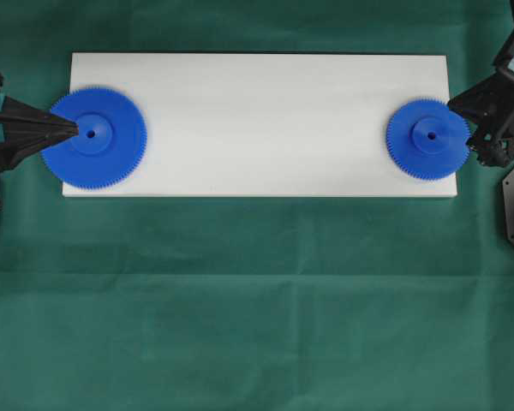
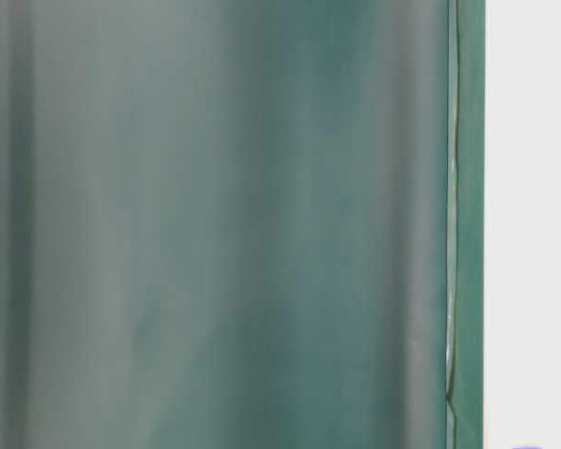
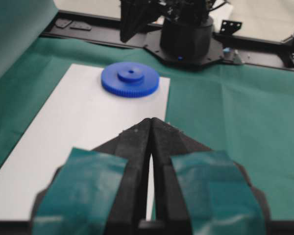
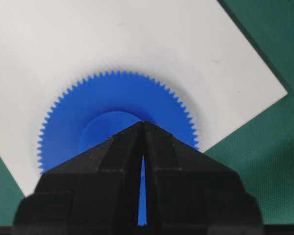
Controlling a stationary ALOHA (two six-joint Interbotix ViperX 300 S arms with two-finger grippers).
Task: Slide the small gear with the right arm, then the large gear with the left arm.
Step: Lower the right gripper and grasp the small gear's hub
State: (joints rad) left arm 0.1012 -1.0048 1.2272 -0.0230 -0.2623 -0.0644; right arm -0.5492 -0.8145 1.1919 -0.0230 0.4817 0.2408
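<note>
The right gripper [image 4: 143,123] is pinched narrow, holding nothing, tips poised over the small gear's [image 4: 118,122] hub. It should open and lower to grip the hub. The left gripper [image 1: 73,129], likewise closed, waits at the large gear [image 1: 94,137].

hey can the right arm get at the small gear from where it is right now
Probably yes. The right arm's gripper already sits at the outer edge of the small gear, fingers closed and pointing over its hub in the wrist view, with nothing between them on the white board.
</note>
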